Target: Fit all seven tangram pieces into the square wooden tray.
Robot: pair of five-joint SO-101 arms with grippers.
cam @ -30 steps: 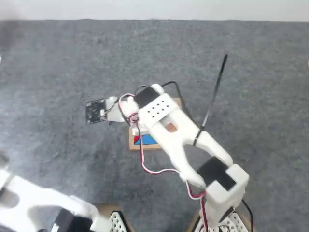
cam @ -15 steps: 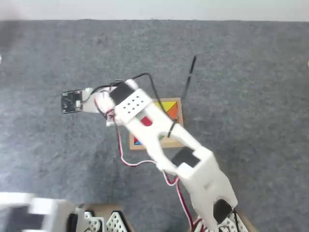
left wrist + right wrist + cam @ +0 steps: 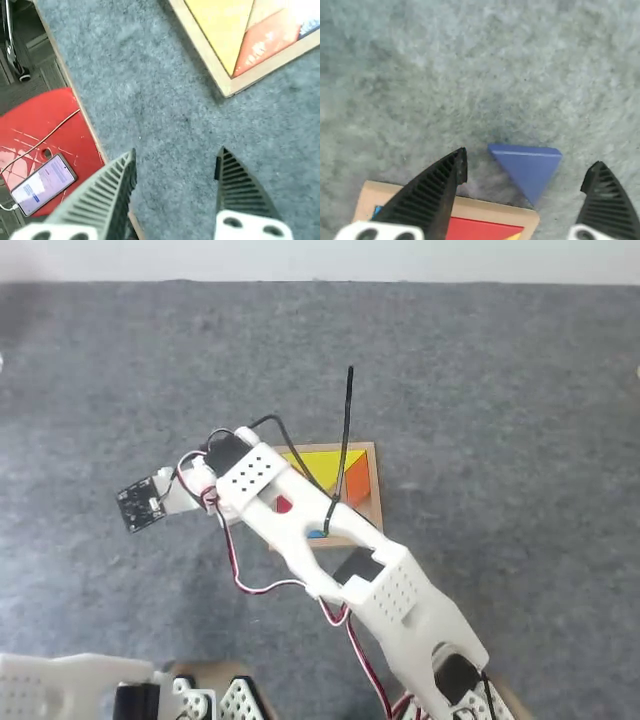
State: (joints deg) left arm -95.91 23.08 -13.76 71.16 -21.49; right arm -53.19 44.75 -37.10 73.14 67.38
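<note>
We see the right end effector (image 3: 530,157) spread wide astride the blue triangle (image 3: 527,167), which lies on the grey bench (image 3: 470,75) just beside the wooden tray (image 3: 445,206), perhaps not touching it. The left end effector (image 3: 177,151) gapes over the bench near a tray corner.

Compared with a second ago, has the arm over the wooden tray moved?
Yes: the right arm swung left relative to the tray, uncovering its right half.

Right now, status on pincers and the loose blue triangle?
Left pincer open, over bare grey carpet. Right pincer open above blue triangular piece. Piece lies on carpet beside rim of square wooden tray, not in it. Nothing blocking it.
</note>
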